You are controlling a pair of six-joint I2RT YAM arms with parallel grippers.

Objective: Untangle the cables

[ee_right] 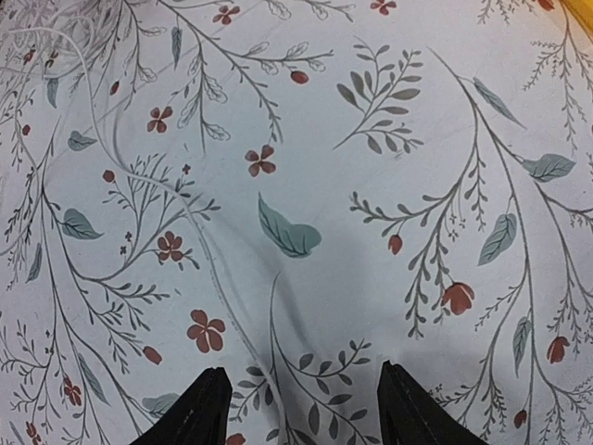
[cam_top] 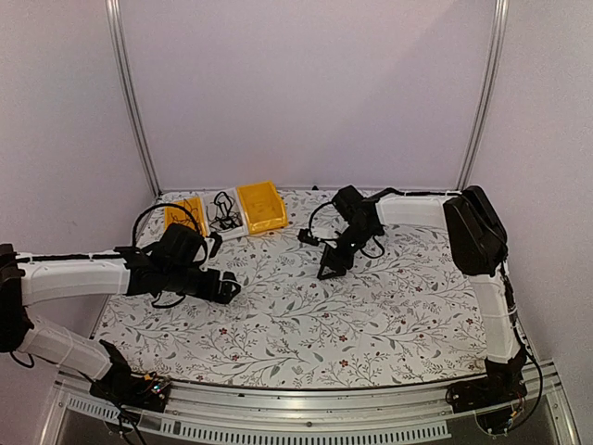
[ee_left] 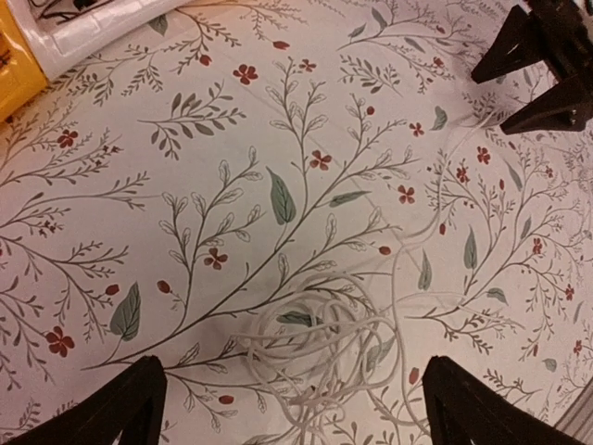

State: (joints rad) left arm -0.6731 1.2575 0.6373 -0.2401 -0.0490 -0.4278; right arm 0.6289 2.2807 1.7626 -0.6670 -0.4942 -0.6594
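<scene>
A white cable (ee_left: 324, 345) lies in a loose tangled coil on the flowered cloth, with strands trailing off to the right. My left gripper (ee_left: 298, 417) is open just above it, and the coil sits between its two fingers. One strand of the white cable (ee_right: 214, 279) runs from the upper left down between the fingers of my right gripper (ee_right: 301, 413), which is open and empty close over the cloth. Black cables (cam_top: 222, 211) lie in a white tray at the back left. From above, the left gripper (cam_top: 225, 288) and the right gripper (cam_top: 331, 267) face each other.
Two yellow bins (cam_top: 262, 206) (cam_top: 185, 214) flank the white tray (cam_top: 232, 232) at the back left. A corner of the tray (ee_left: 102, 23) and a yellow bin (ee_left: 14, 69) show in the left wrist view, as do the right gripper's fingers (ee_left: 537, 65).
</scene>
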